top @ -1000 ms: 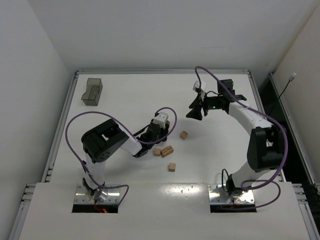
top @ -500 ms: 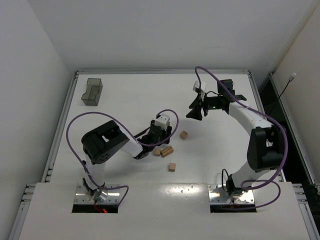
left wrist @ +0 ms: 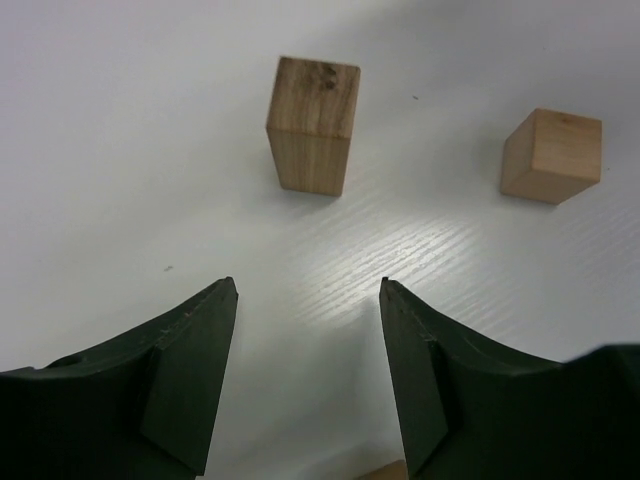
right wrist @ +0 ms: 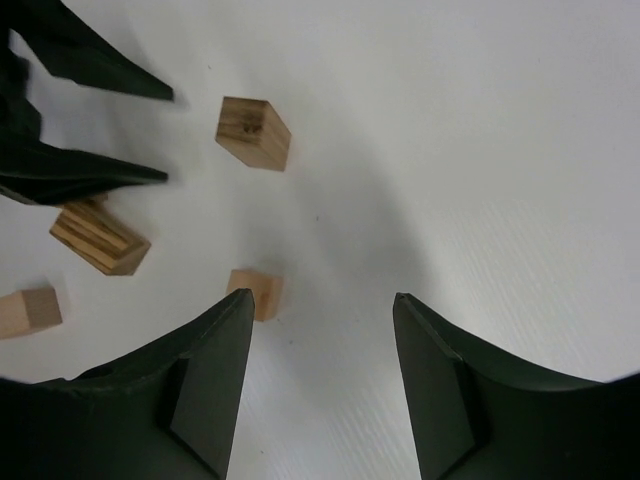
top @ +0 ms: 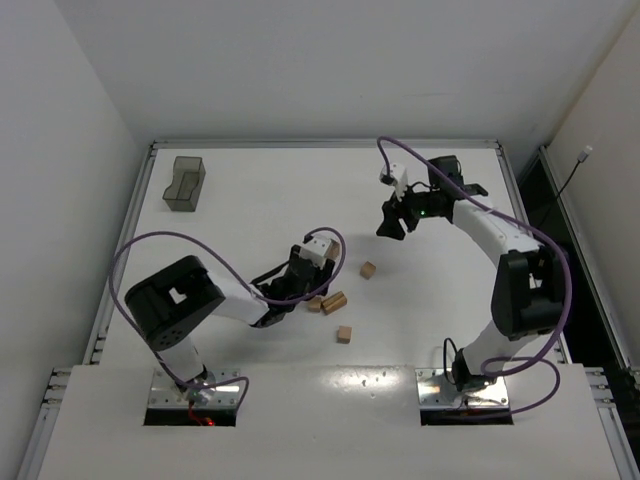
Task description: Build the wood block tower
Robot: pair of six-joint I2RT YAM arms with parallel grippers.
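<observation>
Left arm (top: 180, 300) swung leftward; left pincer (left wrist: 308, 370) apart (empty), right pincer (right wrist: 320, 380) apart; grainy wood block (left wrist: 312, 125) upright.

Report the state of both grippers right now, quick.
Left gripper: open, holding nothing; a light-brown wooden block stands upright ahead of it, untouched.
Right gripper: open, holding nothing.

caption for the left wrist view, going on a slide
Open left gripper faces a tall upright block and a smaller cube, standing apart on the white table.
</observation>
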